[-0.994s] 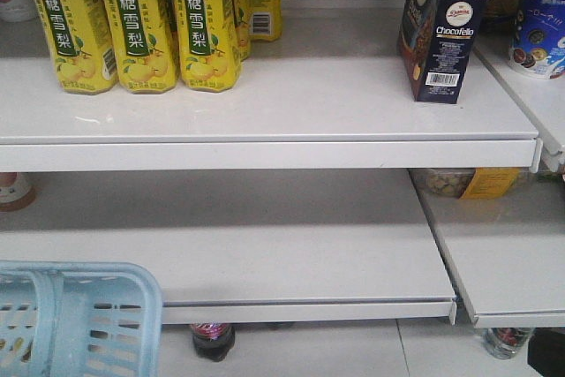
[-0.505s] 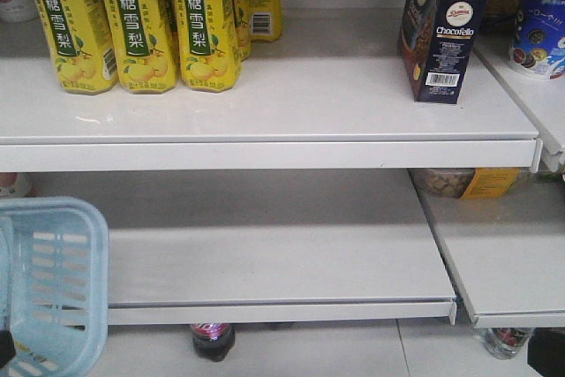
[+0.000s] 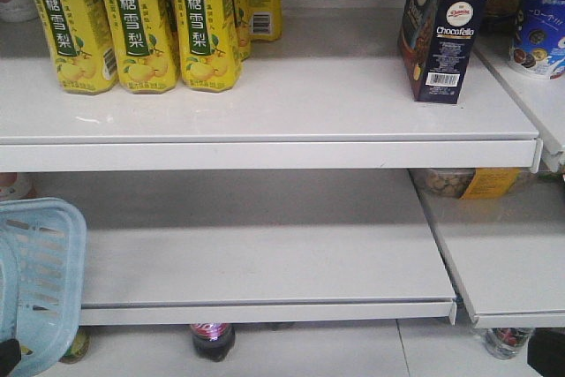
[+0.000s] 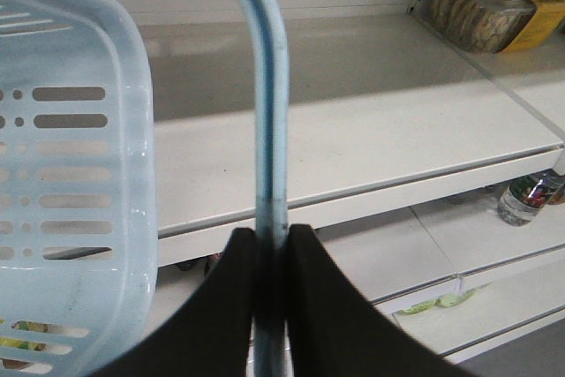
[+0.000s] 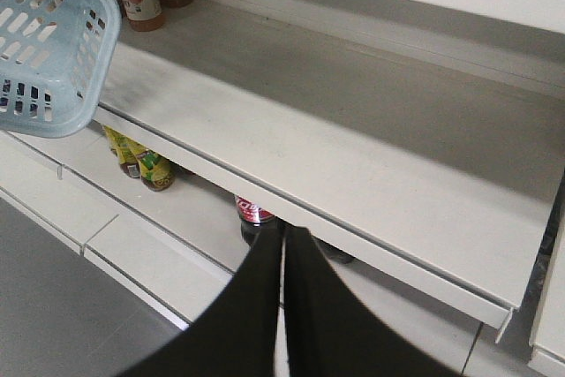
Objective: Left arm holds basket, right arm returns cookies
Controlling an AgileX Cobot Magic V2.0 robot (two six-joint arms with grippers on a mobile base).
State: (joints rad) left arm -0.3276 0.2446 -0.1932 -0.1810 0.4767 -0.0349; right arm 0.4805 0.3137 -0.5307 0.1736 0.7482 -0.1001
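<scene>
— Left claw [image 4: 269, 249] is clamped on the basket [image 3: 35, 280] handle; right claw [image 5: 284, 258] is closed and holds nothing.

— Where are the cookies [image 3: 439, 28]?

— Upright on the upper shelf [image 3: 265, 108], far right, well apart from both claws.

— Which step, then?

— I think the return looks done; the right arm is already clear.

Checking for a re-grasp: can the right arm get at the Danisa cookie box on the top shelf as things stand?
Probably yes. The cookies stand upright near the upper shelf front edge with bare shelf to their left. The right gripper is shut and empty, low by the lower shelf. The basket sits far left.
</scene>
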